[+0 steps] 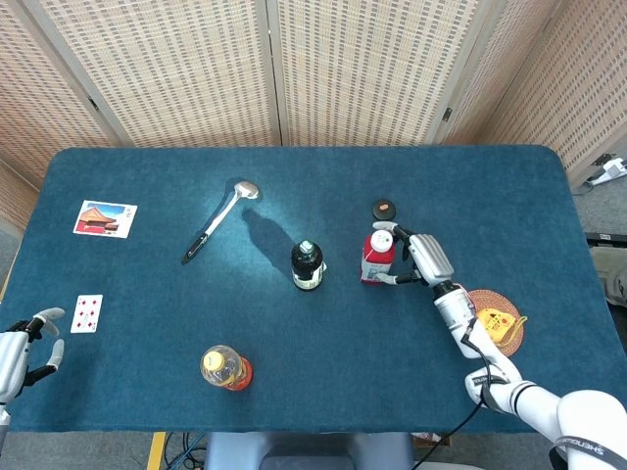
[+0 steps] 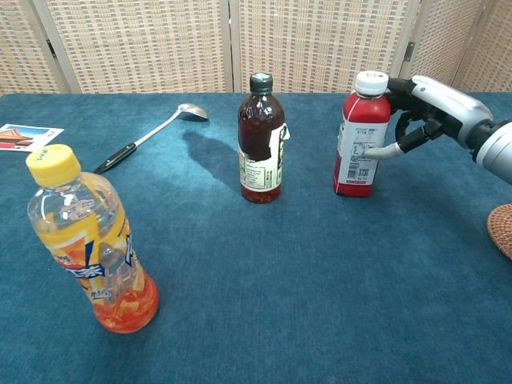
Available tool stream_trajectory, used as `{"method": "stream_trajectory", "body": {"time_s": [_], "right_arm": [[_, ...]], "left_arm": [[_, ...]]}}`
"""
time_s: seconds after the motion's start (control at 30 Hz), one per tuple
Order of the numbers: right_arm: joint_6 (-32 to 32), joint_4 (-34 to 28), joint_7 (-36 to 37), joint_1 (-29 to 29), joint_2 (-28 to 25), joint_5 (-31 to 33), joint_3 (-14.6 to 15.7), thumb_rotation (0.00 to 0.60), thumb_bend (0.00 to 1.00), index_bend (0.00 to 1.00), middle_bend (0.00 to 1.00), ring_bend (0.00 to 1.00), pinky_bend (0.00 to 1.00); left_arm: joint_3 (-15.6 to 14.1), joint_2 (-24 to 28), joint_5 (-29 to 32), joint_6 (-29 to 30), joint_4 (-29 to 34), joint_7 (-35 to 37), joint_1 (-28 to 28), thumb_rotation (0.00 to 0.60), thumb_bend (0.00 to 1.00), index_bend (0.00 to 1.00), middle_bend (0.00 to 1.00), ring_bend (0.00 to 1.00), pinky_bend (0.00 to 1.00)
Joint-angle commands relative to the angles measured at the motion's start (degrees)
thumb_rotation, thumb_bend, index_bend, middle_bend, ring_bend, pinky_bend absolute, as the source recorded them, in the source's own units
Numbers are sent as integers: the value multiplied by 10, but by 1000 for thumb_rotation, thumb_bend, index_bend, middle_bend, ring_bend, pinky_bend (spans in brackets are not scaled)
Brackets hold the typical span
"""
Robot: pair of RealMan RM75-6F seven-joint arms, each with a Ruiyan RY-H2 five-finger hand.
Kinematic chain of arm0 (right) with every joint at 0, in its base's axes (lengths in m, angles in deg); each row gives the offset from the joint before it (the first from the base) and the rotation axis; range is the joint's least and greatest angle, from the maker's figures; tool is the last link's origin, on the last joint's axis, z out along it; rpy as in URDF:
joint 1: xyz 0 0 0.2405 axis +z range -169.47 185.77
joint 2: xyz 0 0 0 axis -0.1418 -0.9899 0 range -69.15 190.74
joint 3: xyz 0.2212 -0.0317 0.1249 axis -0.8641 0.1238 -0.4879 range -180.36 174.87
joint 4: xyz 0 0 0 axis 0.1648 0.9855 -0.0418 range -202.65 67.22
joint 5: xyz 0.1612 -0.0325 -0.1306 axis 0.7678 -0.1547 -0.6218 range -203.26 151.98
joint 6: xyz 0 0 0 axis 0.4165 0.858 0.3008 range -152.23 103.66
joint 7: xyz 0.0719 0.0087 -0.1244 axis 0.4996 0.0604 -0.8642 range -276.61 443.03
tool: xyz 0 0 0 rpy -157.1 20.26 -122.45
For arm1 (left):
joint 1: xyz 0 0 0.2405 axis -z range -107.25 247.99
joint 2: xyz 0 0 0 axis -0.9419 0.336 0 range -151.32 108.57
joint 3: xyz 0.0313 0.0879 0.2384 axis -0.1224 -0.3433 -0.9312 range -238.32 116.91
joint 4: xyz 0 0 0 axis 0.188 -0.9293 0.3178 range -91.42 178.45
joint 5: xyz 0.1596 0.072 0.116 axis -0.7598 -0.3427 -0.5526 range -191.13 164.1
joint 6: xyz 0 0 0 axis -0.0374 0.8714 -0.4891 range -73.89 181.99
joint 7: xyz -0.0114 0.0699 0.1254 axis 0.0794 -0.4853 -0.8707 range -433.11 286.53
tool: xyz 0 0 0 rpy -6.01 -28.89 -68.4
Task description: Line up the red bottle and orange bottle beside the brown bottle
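Observation:
The brown bottle [image 1: 307, 265] [image 2: 261, 140] stands upright in the middle of the blue table. To its right the red bottle [image 1: 377, 257] [image 2: 360, 144], white-capped, stands upright on the cloth. My right hand [image 1: 426, 257] [image 2: 428, 108] holds it from the right side, fingers and thumb against its upper body. The orange bottle [image 1: 225, 368] [image 2: 88, 240] with a yellow cap stands apart near the front edge, left of the brown one. My left hand [image 1: 22, 354] hovers at the front left corner, fingers apart and holding nothing.
A spoon [image 1: 220, 220] [image 2: 152, 132] lies behind and left of the brown bottle. A small black cap [image 1: 383, 210] sits just behind the red bottle. Two cards [image 1: 105, 218] [image 1: 86, 313] lie at the left. A woven coaster [image 1: 500, 321] [image 2: 502, 228] lies at the right.

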Motion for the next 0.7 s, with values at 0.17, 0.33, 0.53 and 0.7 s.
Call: {"method": "stream_trajectory", "body": {"time_s": [0.17, 0.33, 0.53, 0.7], "right_arm": [[-3, -40, -19, -5, -29, 3, 2, 600, 0, 4, 132, 228, 472], [21, -89, -45, -18, -62, -3, 5, 600, 0, 0, 118, 213, 449], [83, -212, -124, -61, -132, 7, -3, 600, 240, 249, 278, 211, 443], [132, -305, -213, -98, -183, 12, -4, 600, 809, 560, 404, 252, 443]], "left_arm": [[0, -1, 1, -2, -1, -2, 0, 600, 424, 540, 491, 466, 681], [0, -1, 3, -3, -1, -4, 1, 600, 424, 539, 491, 466, 681], [-1, -2, 2, -4, -1, -7, 2, 600, 424, 540, 491, 466, 681], [-2, -4, -1, -5, -1, -12, 3, 600, 424, 539, 491, 466, 681]]}}
